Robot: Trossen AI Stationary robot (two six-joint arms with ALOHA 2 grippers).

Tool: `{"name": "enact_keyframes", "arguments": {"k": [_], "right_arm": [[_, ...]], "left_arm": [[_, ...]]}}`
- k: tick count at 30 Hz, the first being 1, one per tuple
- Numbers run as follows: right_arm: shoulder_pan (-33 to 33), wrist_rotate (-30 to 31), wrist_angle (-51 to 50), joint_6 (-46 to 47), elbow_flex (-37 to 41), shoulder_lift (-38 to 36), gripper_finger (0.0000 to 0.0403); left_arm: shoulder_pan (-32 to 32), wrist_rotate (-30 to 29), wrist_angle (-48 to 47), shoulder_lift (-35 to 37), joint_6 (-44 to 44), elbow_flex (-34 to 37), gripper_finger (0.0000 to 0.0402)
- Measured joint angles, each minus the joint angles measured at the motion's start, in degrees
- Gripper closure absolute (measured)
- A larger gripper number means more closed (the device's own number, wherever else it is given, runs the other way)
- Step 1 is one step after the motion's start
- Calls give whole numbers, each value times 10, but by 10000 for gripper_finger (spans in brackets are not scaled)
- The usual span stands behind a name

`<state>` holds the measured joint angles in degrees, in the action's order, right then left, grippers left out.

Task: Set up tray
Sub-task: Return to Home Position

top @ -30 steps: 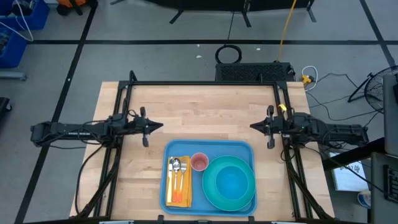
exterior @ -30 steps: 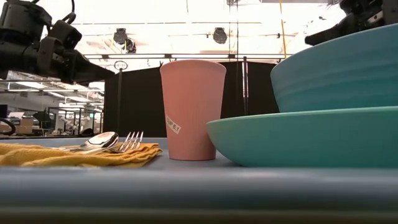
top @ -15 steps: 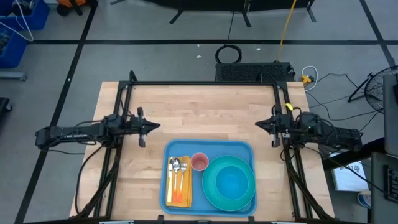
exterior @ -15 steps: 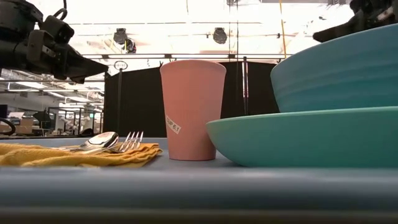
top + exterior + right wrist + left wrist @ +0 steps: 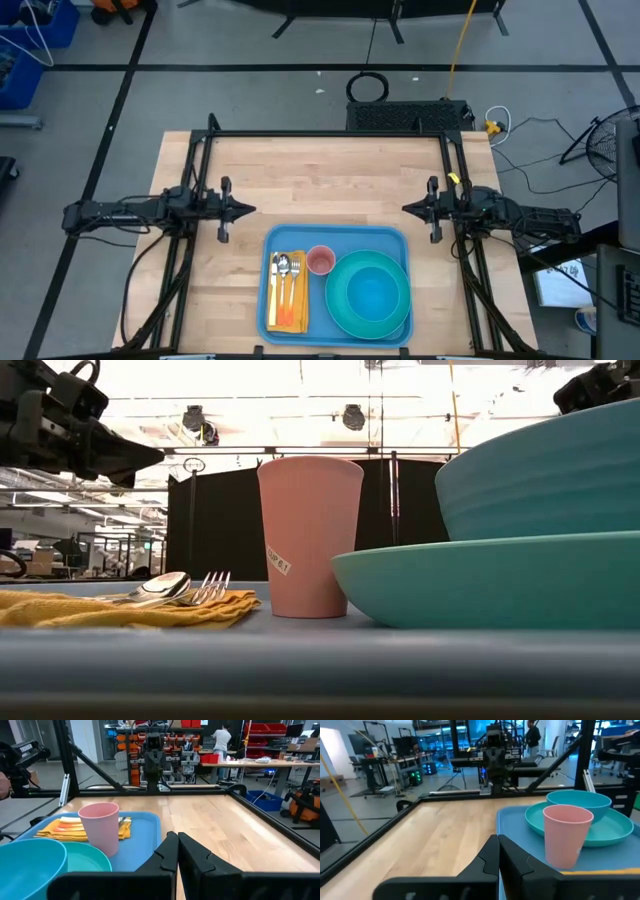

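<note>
We see a pink cup [image 5: 320, 261] standing upright on the near half of the wooden worktop [image 5: 320, 180], with a small white label [image 5: 279, 563] on its side. Just right of the cup sits a teal plate [image 5: 334, 292] with a teal bowl [image 5: 374, 296] resting in it. Left of the cup lies a folded yellow napkin [image 5: 287, 322] carrying a spoon [image 5: 282, 266] and a fork [image 5: 295, 272] side by side, the fork nearer the cup. Well beyond the cup, a black cable coil [image 5: 367, 87] lies on the floor.

The tray [image 5: 345, 238] is plain blue, on a pale wood-grain table [image 5: 320, 180]. At its nine o'clock lies a yellow-orange napkin [image 5: 287, 320], beside it a pink cup [image 5: 320, 261], and toward three o'clock a teal plate [image 5: 333, 298] and bowl [image 5: 372, 295].
</note>
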<state>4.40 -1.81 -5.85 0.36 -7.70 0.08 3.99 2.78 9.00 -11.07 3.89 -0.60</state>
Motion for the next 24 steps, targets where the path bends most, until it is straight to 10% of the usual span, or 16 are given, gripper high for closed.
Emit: {"name": "enact_keyframes", "arguments": {"k": [24], "right_arm": [[0,-26,78,4,66,8,403]], "left_arm": [[-95,-138,-60,3,-35,0,401]]}}
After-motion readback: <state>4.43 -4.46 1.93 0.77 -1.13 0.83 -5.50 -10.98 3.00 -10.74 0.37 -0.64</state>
